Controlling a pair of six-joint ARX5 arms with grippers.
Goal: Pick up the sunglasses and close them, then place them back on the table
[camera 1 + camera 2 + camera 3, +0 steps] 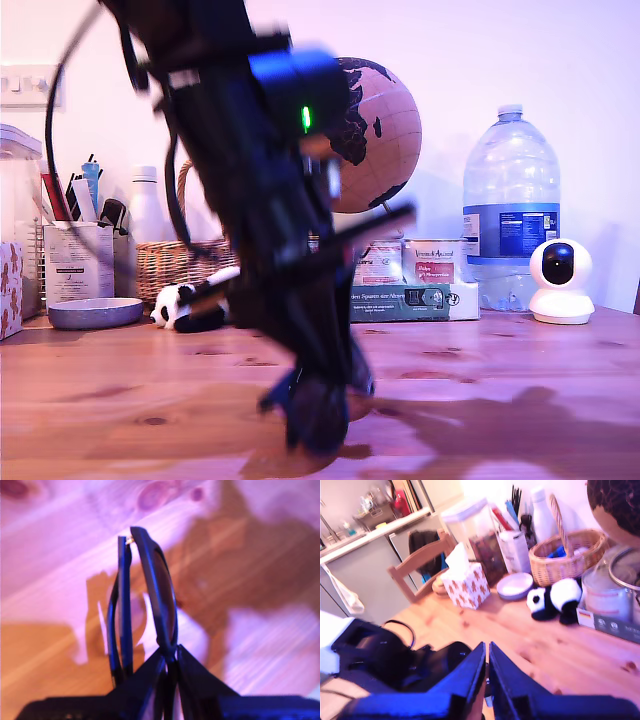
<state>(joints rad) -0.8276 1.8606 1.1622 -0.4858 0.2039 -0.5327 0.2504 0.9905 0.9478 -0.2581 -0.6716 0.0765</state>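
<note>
Above the table (60, 560), my first gripper (170, 655) clamps the folded sunglasses (159, 587); my second gripper (487, 652) sits clenched.

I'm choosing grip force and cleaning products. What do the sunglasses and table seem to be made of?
Sunglasses: probably plastic, judging by the dark, smooth, slightly glossy frame. Table: wood, likely pine, with visible knots and grain; its sheen suggests varnish.
</note>
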